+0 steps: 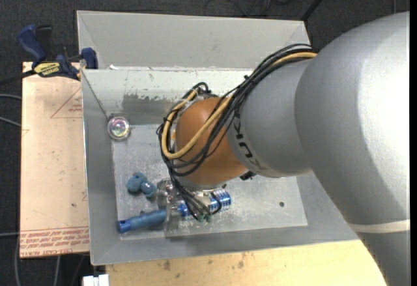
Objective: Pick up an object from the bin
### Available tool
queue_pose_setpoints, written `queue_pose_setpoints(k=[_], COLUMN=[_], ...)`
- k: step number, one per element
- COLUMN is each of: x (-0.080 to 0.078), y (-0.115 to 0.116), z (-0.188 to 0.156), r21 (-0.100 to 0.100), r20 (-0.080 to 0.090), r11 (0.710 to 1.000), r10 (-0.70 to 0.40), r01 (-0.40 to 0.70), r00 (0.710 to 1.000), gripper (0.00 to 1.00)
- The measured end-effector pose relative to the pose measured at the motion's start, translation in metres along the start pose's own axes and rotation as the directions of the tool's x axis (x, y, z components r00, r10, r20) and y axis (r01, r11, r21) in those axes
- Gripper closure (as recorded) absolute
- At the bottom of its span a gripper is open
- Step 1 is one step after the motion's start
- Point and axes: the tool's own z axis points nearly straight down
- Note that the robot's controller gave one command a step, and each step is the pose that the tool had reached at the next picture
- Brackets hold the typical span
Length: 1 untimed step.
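The orange wrist cover [202,141] is hanging over the gripper [174,205], so I cannot tell whether it is spread or pinching. It is sitting low by the grey bin's [94,167] front wall. A blue rod-shaped piece [140,221] is lying just left of it and a blue-and-silver striped thing [220,200] just right, with a blue lump [137,184] and a shiny ball [118,127] farther left.

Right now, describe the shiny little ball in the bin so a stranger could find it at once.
Look into the grey metal bin, at the upper left corner of its floor below the back wall. A small ball lies there alone, well apart from the blue lump and the long blue piece nearer the front. It alone is round, glassy and shimmering.
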Motion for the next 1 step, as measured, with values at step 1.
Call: queue_pose_setpoints(k=[1], x=[0.0095], y=[-0.0026], z=[-0.123], r21=[-0.001], r20=[0.008], r11=[1.0], r10=[-0.019], r01=[0.019], r00=[1.0], gripper=[1.0])
